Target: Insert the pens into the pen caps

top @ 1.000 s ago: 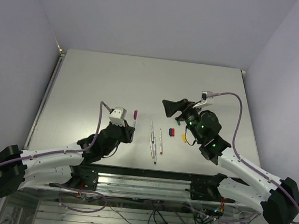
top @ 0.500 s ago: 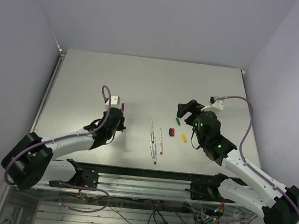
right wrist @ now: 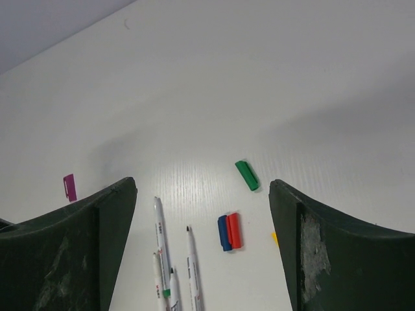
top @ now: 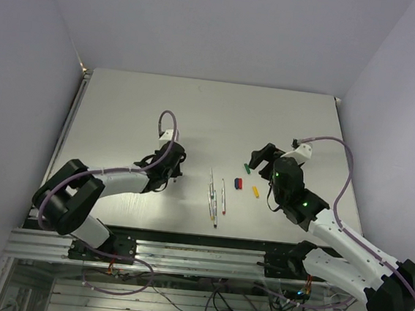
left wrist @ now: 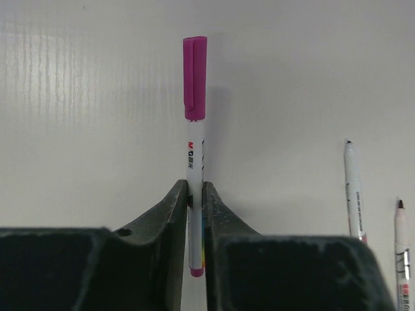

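A white pen with a purple cap on it lies along the table, and my left gripper is shut on its rear barrel. That gripper is low, left of the loose pens. My right gripper is open and hovers over the caps: green, blue and red side by side, and an orange one half hidden by a finger. From above, the right gripper is just right of the green cap.
Uncapped pens lie in a loose bundle left of the caps, tips pointing away. The orange cap sits near the right arm's wrist. The table's far edge meets the white walls.
My left arm has stretched out low over the table and brought the capped pen down. My right gripper has drawn back to the right, nearer the caps.
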